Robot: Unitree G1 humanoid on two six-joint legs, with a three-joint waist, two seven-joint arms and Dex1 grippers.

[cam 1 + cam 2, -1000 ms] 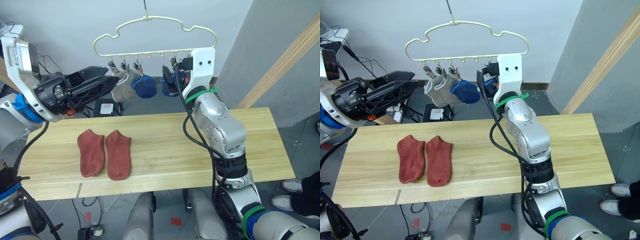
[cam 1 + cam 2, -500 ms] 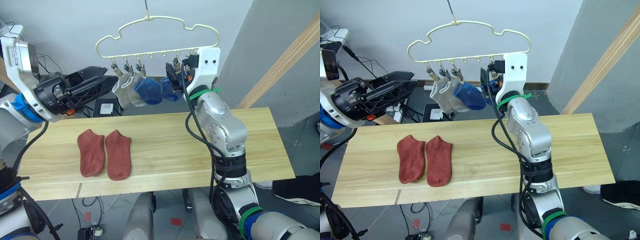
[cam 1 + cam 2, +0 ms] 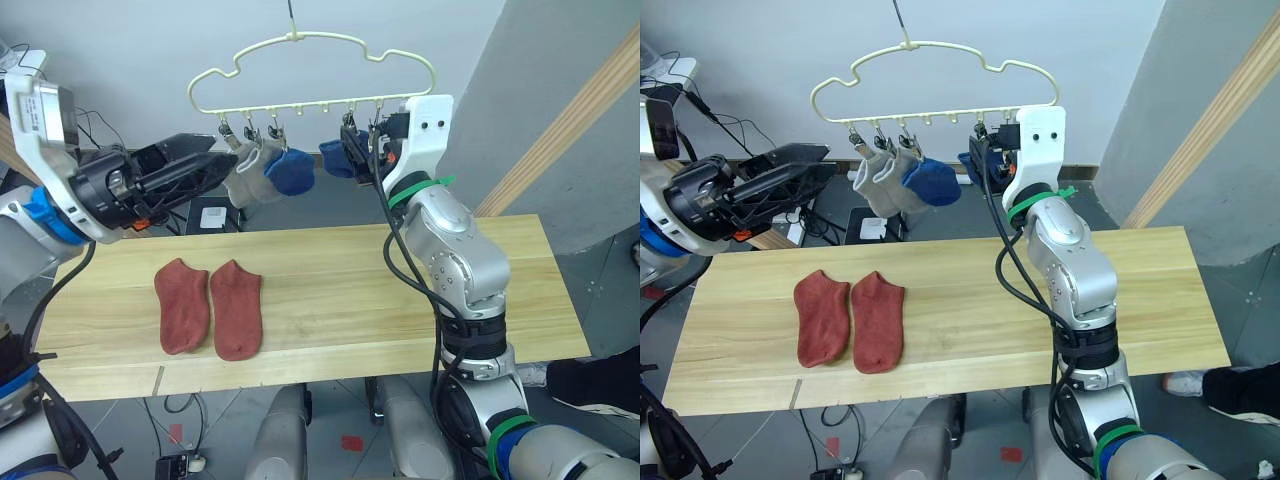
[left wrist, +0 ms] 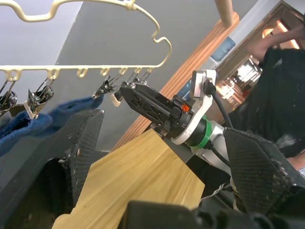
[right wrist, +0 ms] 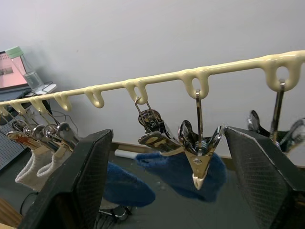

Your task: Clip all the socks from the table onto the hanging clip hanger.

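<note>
The pale-yellow clip hanger (image 3: 300,104) hangs above the table's far edge. Two light grey socks (image 3: 243,178) and a blue sock (image 3: 290,172) dangle from its left clips. A second blue sock (image 3: 335,158) hangs under a clip (image 5: 151,125) further right, just left of my open right gripper (image 3: 362,152); an empty clip hangs between its fingers (image 5: 76,181). Two rust-red socks (image 3: 182,305) (image 3: 236,308) lie flat side by side on the left of the light-wood table (image 3: 330,270). My left gripper (image 3: 222,160) is open and held beside the grey socks, clear of them.
Cables and small items lie on the floor behind the table. A slanted wooden beam (image 3: 560,130) runs along the grey wall at right. A person's dark clothing and shoe (image 3: 600,375) show past the table's right end.
The hanger swung right and back. My right gripper has drawn back to the right of the second blue sock, which now hangs from its clip. The left arm has stayed put.
</note>
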